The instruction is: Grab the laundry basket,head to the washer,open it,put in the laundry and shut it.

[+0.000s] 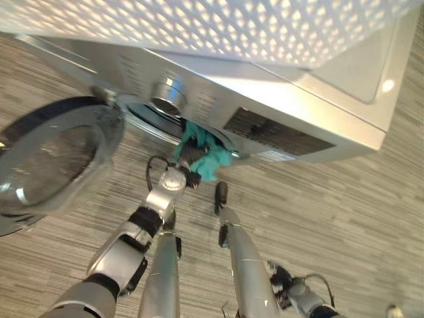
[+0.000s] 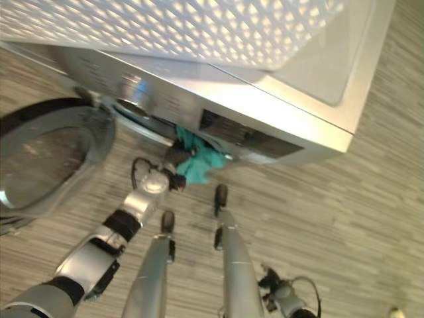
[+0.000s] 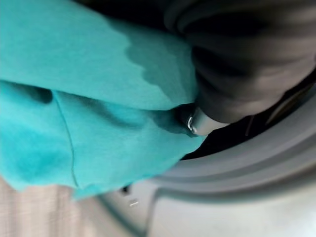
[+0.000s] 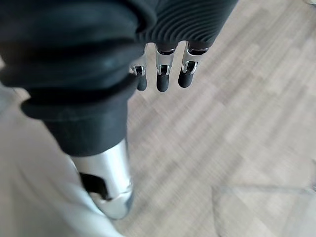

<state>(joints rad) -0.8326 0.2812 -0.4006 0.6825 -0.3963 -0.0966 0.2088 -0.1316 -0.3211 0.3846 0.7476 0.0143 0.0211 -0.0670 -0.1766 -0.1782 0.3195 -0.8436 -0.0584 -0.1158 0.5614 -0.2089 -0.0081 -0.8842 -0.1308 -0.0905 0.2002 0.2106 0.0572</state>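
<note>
- the laundry, a teal cloth [image 1: 207, 159], hangs bunched at the lower edge of the washer's round opening [image 1: 149, 116], part of it draped out over the rim and part tucked back into the dark drum.
- in the left wrist view the same teal cloth [image 3: 84, 113] spreads wide in soft folds, with a seam running down it, lying against the grey rubber seal [image 3: 237, 168] of the opening.
- the left hand [image 1: 192, 159] is at the mouth of the drum, pressed into the cloth; its dark ribbed cover [image 3: 247, 54] shows close up, and one silver finger [image 3: 193, 123] pokes out from under it into the fabric. the rest of the fingers are buried in the cloth, so i cannot tell whether they are curled round it or straight.
- the silver washer [image 1: 298, 99] stands with its control panel and a round chrome knob [image 1: 167, 93] just above the opening.
- the washer door [image 1: 53, 156], a round glass porthole in a dark ring, is swung fully open to the robot's left of the opening.
- a white laundry basket [image 1: 218, 26] with a perforated wall sits on top of the washer, near the camera.
- the right hand [image 4: 163, 74] hangs low at the robot's right side, well apart from the washer, over the striped grey-brown floor [image 1: 344, 212]; its fingers point downward, straight and open, with nothing in them.
</note>
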